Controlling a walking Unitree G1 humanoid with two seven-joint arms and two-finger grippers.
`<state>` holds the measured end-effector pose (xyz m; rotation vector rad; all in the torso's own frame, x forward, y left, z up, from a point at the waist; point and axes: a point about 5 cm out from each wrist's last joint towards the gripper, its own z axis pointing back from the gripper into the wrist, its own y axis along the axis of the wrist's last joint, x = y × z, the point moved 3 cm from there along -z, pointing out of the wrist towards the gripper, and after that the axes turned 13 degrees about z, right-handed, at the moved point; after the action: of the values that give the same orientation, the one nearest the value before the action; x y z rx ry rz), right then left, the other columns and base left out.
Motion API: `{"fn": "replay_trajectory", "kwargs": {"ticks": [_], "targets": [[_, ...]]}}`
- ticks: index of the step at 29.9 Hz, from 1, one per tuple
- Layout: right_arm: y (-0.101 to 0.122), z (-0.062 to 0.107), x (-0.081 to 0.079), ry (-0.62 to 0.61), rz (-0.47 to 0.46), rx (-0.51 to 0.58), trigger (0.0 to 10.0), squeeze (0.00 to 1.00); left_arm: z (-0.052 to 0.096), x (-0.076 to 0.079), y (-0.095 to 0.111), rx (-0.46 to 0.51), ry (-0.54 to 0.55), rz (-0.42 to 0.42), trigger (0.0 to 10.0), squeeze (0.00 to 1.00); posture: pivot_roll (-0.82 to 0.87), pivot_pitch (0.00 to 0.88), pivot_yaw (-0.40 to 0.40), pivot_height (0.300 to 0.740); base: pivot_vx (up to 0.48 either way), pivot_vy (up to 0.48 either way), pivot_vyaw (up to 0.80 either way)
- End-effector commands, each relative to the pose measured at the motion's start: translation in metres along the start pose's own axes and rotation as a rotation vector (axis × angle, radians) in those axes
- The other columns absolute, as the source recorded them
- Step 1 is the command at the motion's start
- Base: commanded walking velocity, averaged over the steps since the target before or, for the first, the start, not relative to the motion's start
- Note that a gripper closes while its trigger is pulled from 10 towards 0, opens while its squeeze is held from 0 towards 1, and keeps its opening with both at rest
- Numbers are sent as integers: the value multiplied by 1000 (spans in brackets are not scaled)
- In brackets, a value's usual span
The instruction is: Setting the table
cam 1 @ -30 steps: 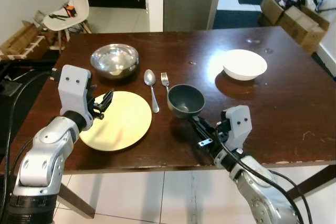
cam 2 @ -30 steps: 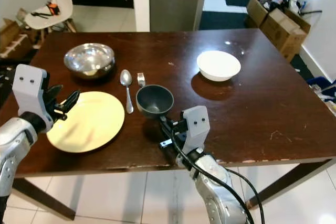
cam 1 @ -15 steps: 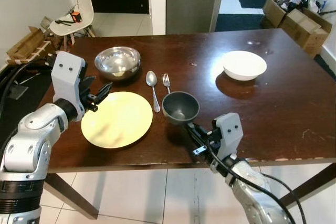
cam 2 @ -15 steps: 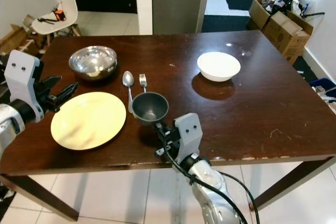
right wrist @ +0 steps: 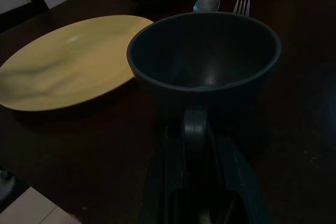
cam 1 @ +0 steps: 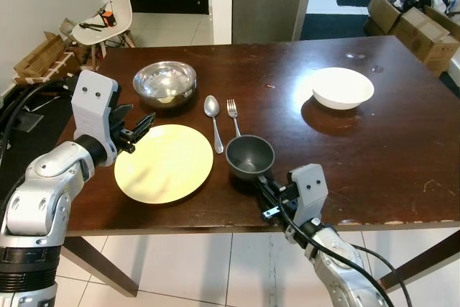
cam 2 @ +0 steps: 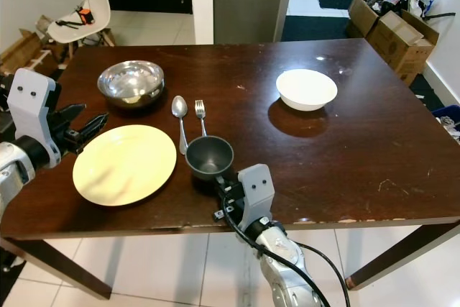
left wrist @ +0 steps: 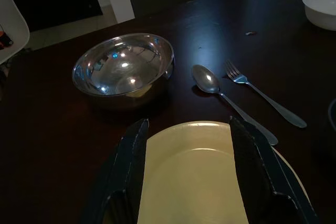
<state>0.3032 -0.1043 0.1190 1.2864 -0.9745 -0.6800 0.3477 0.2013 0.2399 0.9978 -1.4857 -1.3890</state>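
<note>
Risk sits mainly at the dark cup (cam 1: 249,156), low and just left of centre in the head views: the right gripper (cam 1: 263,186) pinches its handle, and the cup stands close to the near table (cam 1: 402,134) edge. I judge that a pull toward the robot or a slip of that narrow hold could tip it or drag it off the wood; a push away could knock the fork (cam 1: 233,114) and spoon (cam 1: 213,118) lying just beyond it.

At the left of the frame, the left gripper (cam 1: 140,129) hangs with fingers spread apart over the left rim of the yellow plate (cam 1: 164,162), holding nothing. In the left wrist view the two fingers straddle the plate's edge. If it closes low, it could scrape or shove the plate toward the cup.

Just above the plate, upper left, stands the steel bowl (cam 1: 164,83); something pale shows at its bottom, too unclear to name. The plate is bare. The spoon and fork lie side by side between plate and cup, the spoon nearest the plate's right rim. The cup looks empty in the right wrist view. Far to the upper right, well apart from the rest, the white bowl (cam 1: 342,88) also appears empty.
</note>
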Motion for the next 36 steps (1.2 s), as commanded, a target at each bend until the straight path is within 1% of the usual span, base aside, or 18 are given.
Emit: {"fn": "replay_trajectory", "kwargs": {"ticks": [1,10,12,13,14,25,26,27,30,32,33,34,35,36], "targets": [[-8,1,-2,-5,1,-19,10000,0,-1,0,-6,-26,1,15,10000,0,44,94,143,740,0,0,0],[-15,2,0,-18,8,-30,10000,0,-2,0,-6,-24,-1,17,10000,0,45,90,146,740,0,0,0],[-16,2,0,-21,7,-30,10000,820,-2,0,-5,-22,0,17,10000,0,45,90,146,740,0,0,0],[-16,2,0,-21,7,-30,10000,820,-2,0,-5,-22,0,17,10000,0,45,90,146,740,0,0,0],[-16,2,1,-24,10,-30,10000,1000,-2,0,-5,-21,1,17,10000,0,44,90,146,740,0,0,0],[-10,5,5,-44,22,-8,10000,1000,-5,4,-7,-19,-7,25,10000,0,31,88,142,740,0,0,0],[-9,6,5,-44,23,-6,10000,275,-5,5,-7,-19,-7,26,10000,0,29,88,141,740,0,0,0],[-7,9,4,-45,23,-3,10000,0,-6,6,-8,-19,-8,29,10000,0,25,87,137,740,0,0,0],[-4,14,1,-47,13,1,10000,0,-6,8,-10,-19,-11,36,10000,0,21,87,136,740,0,0,0],[-2,24,-7,-50,0,-2,10000,0,-5,10,-14,-25,-4,47,10000,0,14,88,132,740,0,0,0],[-2,24,-7,-50,0,-2,10000,0,-5,10,-14,-25,-4,47,10000,0,14,88,132,740,0,0,0],[0,33,-13,-59,-6,-7,10000,0,-2,11,-20,-35,15,54,10000,0,6,90,132,740,0,0,0],[0,33,-13,-59,-6,-7,10000,0,-2,11,-20,-35,15,54,10000,0,6,90,132,740,0,0,0],[2,39,-15,-73,-3,-11,10000,0,0,11,-25,-45,34,58,10000,0,-10,94,133,740,0,0,0]]}}
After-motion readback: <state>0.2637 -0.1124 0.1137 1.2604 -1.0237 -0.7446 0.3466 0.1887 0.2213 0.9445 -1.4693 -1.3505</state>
